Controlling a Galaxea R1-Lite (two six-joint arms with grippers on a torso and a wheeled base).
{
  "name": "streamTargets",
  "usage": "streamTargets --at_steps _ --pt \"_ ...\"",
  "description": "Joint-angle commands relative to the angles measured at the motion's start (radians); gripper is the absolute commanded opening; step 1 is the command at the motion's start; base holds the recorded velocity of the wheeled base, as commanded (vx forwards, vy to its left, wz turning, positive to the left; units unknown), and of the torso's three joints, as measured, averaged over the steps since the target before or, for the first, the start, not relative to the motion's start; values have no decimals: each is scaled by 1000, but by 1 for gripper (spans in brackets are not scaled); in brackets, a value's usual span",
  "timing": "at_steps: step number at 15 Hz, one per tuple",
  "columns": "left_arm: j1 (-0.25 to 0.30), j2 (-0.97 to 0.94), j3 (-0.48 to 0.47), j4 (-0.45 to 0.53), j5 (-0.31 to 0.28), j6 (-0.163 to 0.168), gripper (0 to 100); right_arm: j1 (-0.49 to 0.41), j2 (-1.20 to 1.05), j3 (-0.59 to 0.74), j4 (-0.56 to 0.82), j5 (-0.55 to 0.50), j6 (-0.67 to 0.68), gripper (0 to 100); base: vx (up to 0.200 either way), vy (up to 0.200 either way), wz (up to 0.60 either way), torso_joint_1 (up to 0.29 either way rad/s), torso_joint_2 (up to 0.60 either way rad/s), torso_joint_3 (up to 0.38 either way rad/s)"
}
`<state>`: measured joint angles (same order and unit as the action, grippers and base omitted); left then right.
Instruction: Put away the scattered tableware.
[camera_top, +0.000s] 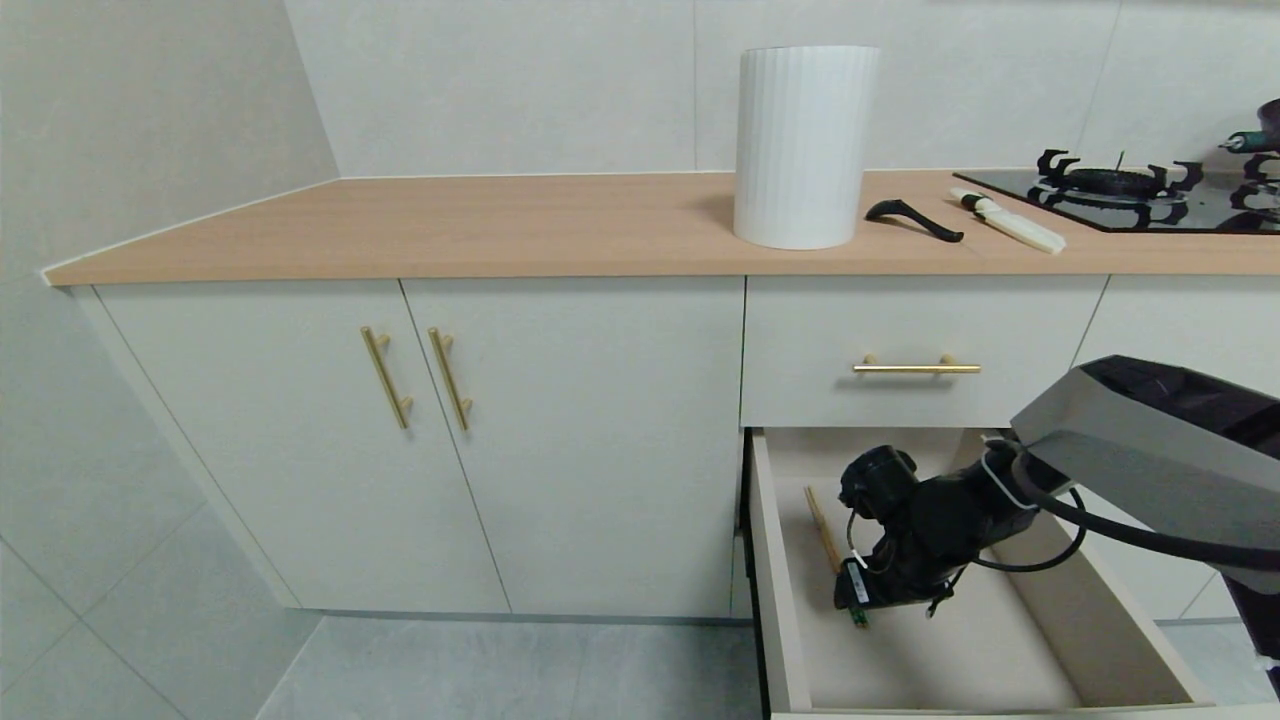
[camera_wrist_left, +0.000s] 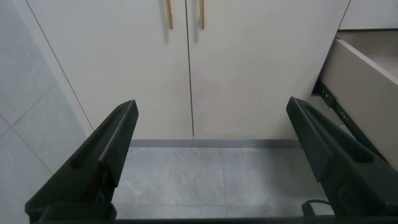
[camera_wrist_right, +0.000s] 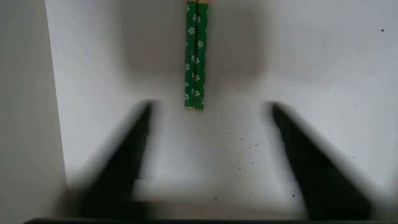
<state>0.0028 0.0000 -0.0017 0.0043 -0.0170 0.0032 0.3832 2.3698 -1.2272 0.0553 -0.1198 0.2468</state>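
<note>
Down inside the open drawer, over its pale bottom: fingers of the right gripper, spread wide, blurred, holding nothing. Just past the fingertips, flat on the drawer bottom and apart from both fingers: a pair of chopsticks, side by side and touching, green ends dotted with small white flowers, far ends cut off by the frame edge. From the head view, lying lengthwise near the drawer's left wall, wooden part in plain sight, green end mostly hidden behind the wrist. Fingers hidden there as well, tucked under the wrist and its looping cables.

Low before the closed cabinet doors, above the tiled floor: fingers of the left gripper, also wide apart and empty, with the side of the open drawer at one edge of that view.

Directly above the open drawer, a closed drawer with a gold handle.

Up on the table: a tall white ribbed cylinder, contents hidden by its wall. Just beside it, a small black curved utensil, kind hard to make out. Near that, a long white utensil with a dark band at one end, lying close to the stove, itself cut off at the right edge.
</note>
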Motion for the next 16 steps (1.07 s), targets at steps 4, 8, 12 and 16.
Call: streamTargets --at_steps 4,8,12,16 --pt "0 0 0 0 0 0 100 -3 -44 2 0 0 6 100 0 0 0 0 0 0" --pt "0 0 -1 0 0 0 100 -55 -184 12 12 9 0 100 0 0 0 0 0 0" --pt "0 0 0 0 0 0 100 -142 -420 35 21 17 -23 100 0 0 0 0 0 0" --pt "0 0 0 0 0 0 100 -196 -653 71 21 85 -57 100 0 0 0 0 0 0"
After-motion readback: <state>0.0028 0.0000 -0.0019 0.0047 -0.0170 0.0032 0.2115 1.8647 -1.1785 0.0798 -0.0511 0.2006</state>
